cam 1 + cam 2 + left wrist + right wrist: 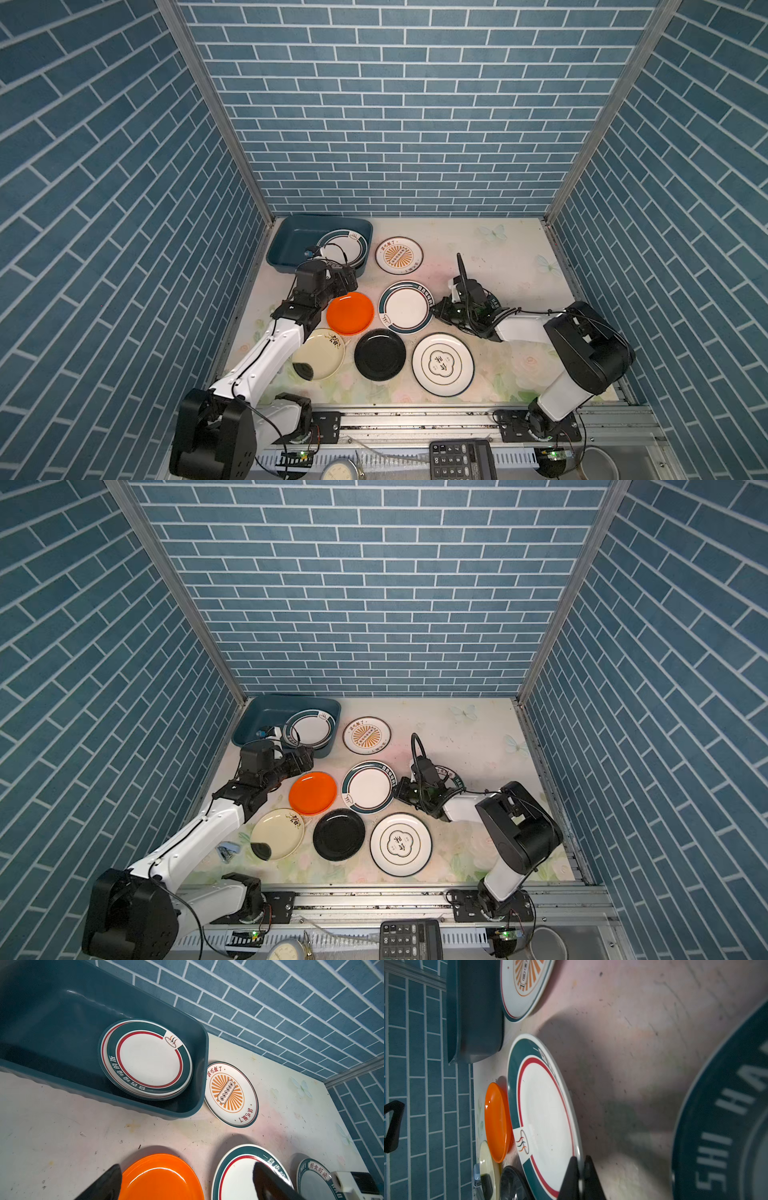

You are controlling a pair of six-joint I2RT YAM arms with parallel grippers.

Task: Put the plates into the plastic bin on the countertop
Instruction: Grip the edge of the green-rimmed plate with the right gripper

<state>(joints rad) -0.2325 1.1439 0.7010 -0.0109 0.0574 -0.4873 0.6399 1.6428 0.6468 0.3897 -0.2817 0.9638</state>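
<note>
Calculator beyond rail, off countertop

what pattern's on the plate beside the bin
Orange sunburst on white, red lettering, dark rim; the plate shows best in the left wrist view.

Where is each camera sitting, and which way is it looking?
Both top views: high at the front, looking down at the pale flowery countertop and dark teal rectangular plastic bin; the left arm and right arm show.
Left wrist: on the left arm, looking past the open left gripper at the round orange plate and bin.
Right wrist: on the right arm, low, looking along the right gripper, shut on the round teal-rimmed white plate.
Shared: both wrist views show the orange plate, that teal-rimmed plate and the round sunburst plate.
</note>
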